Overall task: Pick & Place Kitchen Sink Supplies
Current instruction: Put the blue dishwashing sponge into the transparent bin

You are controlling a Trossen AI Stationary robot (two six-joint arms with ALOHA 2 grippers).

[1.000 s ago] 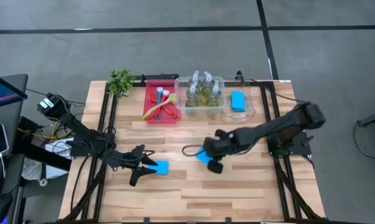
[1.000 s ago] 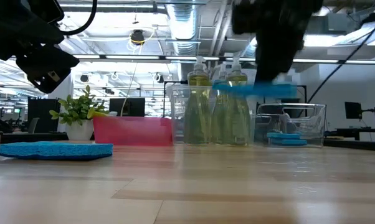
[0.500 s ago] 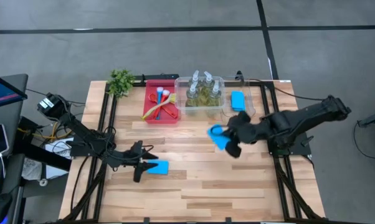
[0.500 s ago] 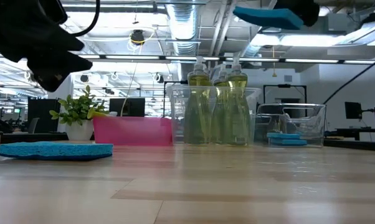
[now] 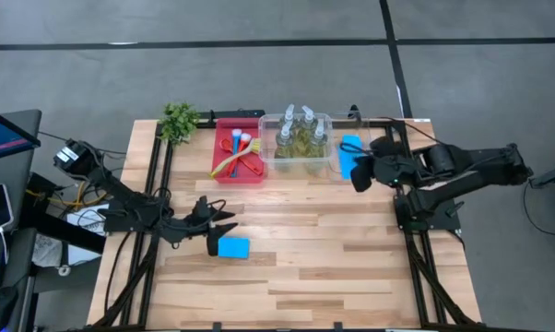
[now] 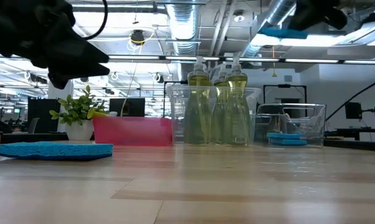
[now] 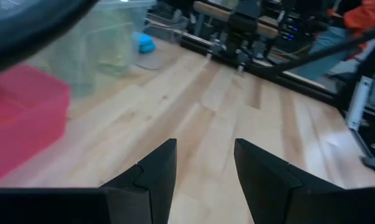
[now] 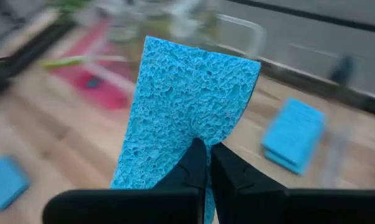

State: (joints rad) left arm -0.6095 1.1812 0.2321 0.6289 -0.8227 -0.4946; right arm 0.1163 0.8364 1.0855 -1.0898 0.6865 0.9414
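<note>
My right gripper is shut on a blue sponge, held high over the small clear bin at the table's far right. Inside that bin lie other blue sponges. Another blue sponge lies flat on the table at the near left. My left gripper hovers open just beyond it, on its far side, with nothing between its fingers. Bottles of yellow-green liquid stand in the middle clear bin. Red, blue and yellow brushes lie in the red tray. My right gripper pinches the sponge between its two fingers, at the middle of one edge. The rest of the sponge reaches out past the fingertips. It is lifted clear, high above the table.
A small green plant stands at the far left corner. Black frame rails run along both sides of the table. Bare wood fills the near half of the table.
My right gripper has carried the sponge up from the middle of the table toward the far right, over the small clear bin, rolling as it went. My left gripper has swung toward the far edge, away from the sponge on the table, which has not moved.
</note>
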